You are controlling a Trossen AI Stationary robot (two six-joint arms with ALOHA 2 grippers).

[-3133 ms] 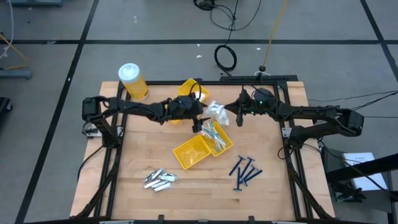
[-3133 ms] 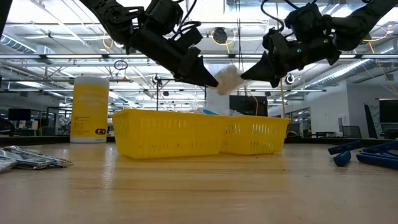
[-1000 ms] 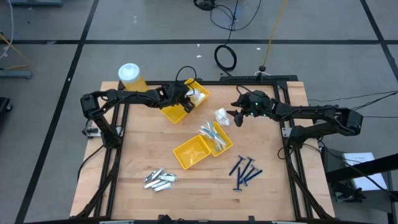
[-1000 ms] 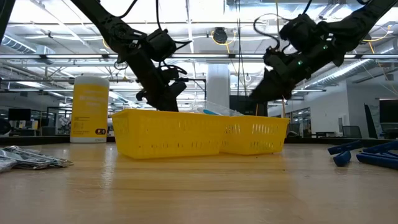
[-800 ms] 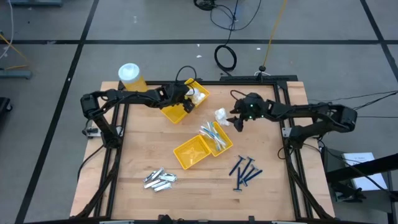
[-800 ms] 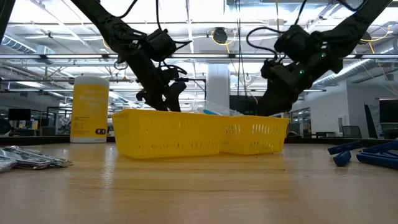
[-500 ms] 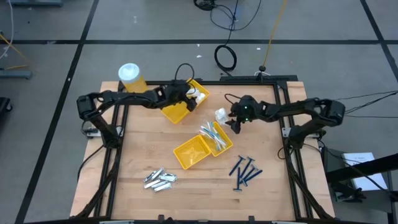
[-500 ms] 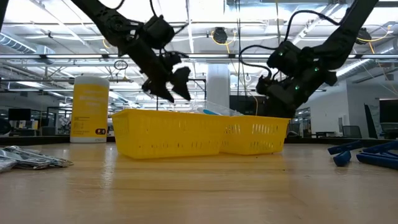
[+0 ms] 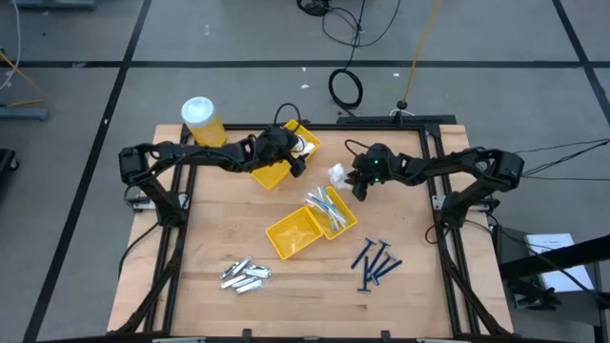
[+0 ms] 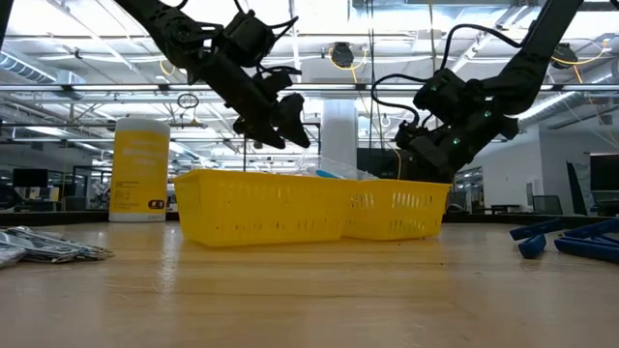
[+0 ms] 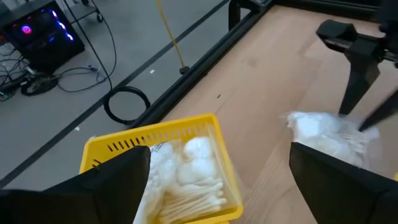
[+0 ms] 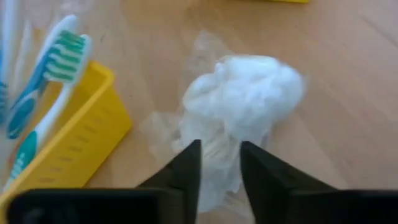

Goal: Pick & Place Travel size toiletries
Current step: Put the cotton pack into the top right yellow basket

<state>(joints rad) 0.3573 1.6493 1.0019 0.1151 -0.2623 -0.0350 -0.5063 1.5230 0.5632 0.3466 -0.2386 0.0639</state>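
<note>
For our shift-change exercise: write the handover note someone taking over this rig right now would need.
Left gripper: open, empty, above the rear yellow tray, which holds white packets.
Right gripper: fingers closing around the last loose white packet on the table; not lifted.
Toothbrushes lie in the front tray.
Left: silver tubes and blue razors, loose on the table.

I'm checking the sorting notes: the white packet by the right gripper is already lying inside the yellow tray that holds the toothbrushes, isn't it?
Not quite. The white packet by the right gripper lies on the bare wooden table, beside the yellow tray that holds the toothbrushes, not inside it. The right wrist view shows this.
</note>
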